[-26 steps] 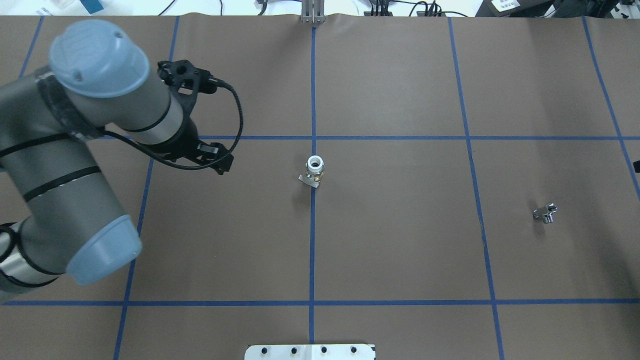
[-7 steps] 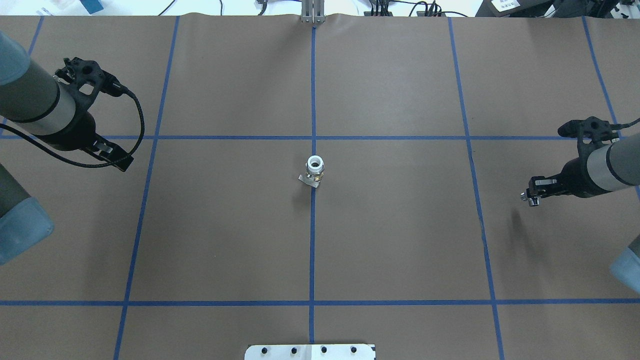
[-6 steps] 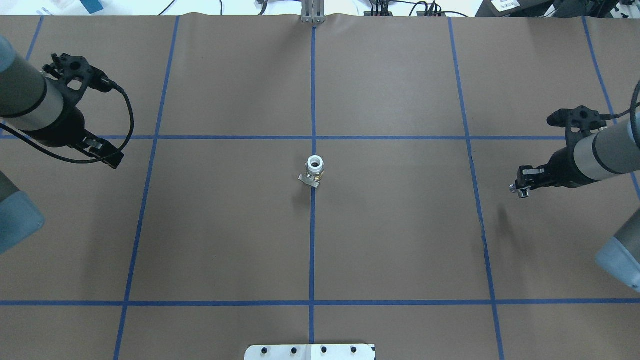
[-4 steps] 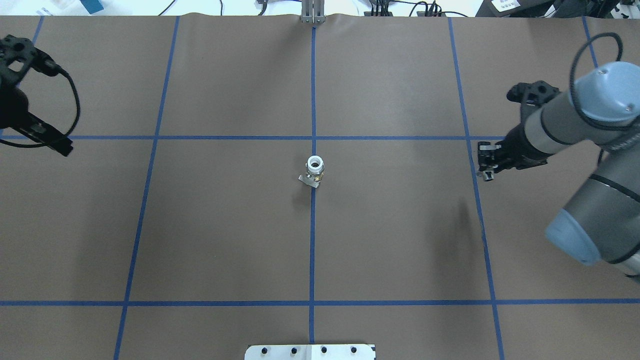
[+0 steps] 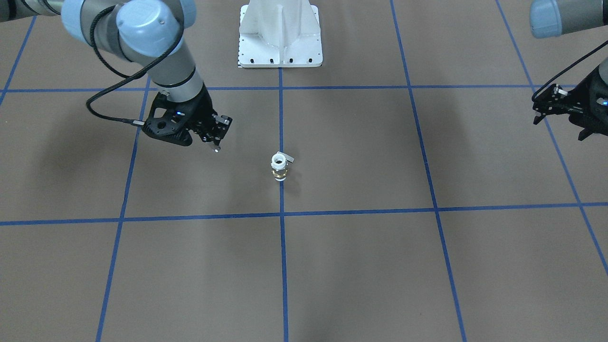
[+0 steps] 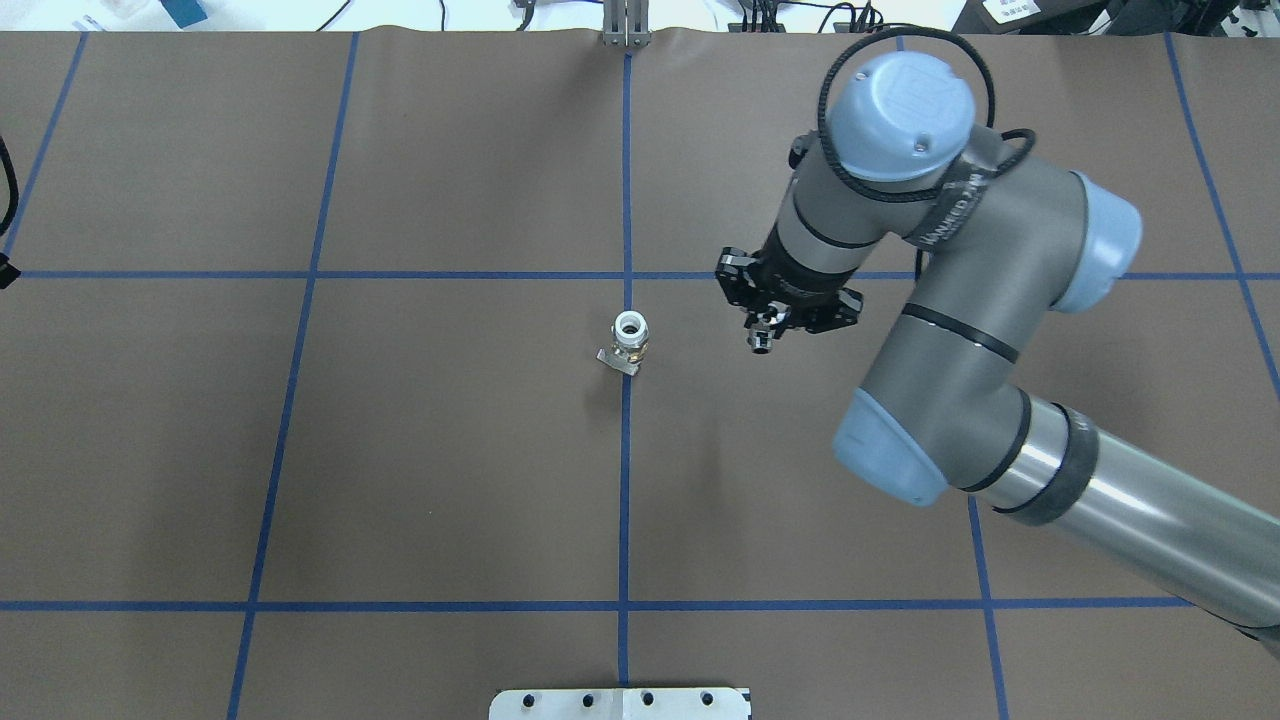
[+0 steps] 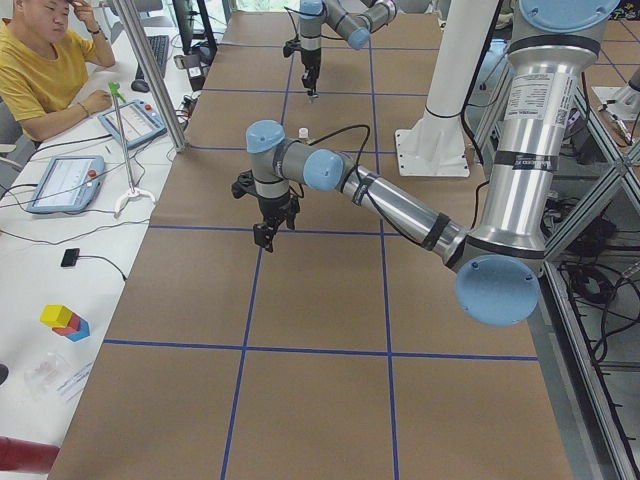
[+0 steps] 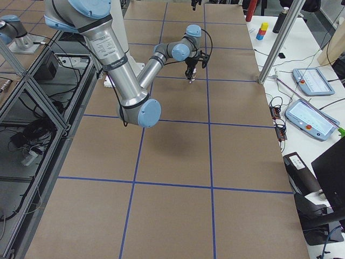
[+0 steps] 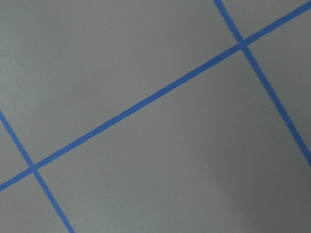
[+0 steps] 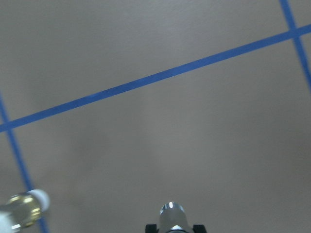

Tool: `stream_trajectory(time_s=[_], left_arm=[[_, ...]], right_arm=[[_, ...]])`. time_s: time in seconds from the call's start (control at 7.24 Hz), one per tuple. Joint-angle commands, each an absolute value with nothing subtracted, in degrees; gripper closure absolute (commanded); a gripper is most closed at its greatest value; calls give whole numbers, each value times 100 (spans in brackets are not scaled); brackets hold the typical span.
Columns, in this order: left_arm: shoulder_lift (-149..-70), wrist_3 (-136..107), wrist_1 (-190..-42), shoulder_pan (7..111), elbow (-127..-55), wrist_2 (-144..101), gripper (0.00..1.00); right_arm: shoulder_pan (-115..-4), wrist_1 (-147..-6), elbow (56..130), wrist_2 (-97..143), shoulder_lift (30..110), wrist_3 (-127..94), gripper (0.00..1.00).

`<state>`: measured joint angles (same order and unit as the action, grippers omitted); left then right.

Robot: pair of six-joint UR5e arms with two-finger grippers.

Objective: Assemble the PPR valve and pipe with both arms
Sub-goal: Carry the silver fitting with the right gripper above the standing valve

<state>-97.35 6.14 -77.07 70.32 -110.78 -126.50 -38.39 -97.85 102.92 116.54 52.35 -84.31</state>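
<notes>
The PPR valve (image 6: 630,340) stands upright on the centre blue line, white with a brass band and a grey lever tab; it also shows in the front view (image 5: 279,166) and at the lower left of the right wrist view (image 10: 24,208). My right gripper (image 6: 762,340) hovers a short way to the valve's right, shut on the small silvery pipe (image 10: 172,213), which points down (image 5: 216,149). My left gripper (image 5: 583,134) is far off at the table's left side, over bare table; its jaws stand wide open.
Brown table paper with a blue tape grid (image 6: 625,500). The white robot base plate (image 6: 620,703) is at the near edge. A metal post (image 6: 625,25) stands at the far edge. An operator (image 7: 40,70) and tablets sit beside the table's far side.
The pipe lay on the table at the right; my right gripper now holds it and has swept left to beside the valve. My left arm has drawn back to the left edge.
</notes>
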Motion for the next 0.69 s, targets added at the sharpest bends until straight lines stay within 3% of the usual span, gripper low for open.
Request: stream_trajectory(time_s=[0.0, 0.55], left_arm=[[-9694, 642, -7708, 7058, -11039, -12656, 0], [-9694, 607, -7708, 7058, -11048, -12665, 0]], right_arm=[[-3526, -9800, 9471, 11217, 4197, -9287, 100], [-3419, -9809, 9106, 11110, 3946, -9378, 100]])
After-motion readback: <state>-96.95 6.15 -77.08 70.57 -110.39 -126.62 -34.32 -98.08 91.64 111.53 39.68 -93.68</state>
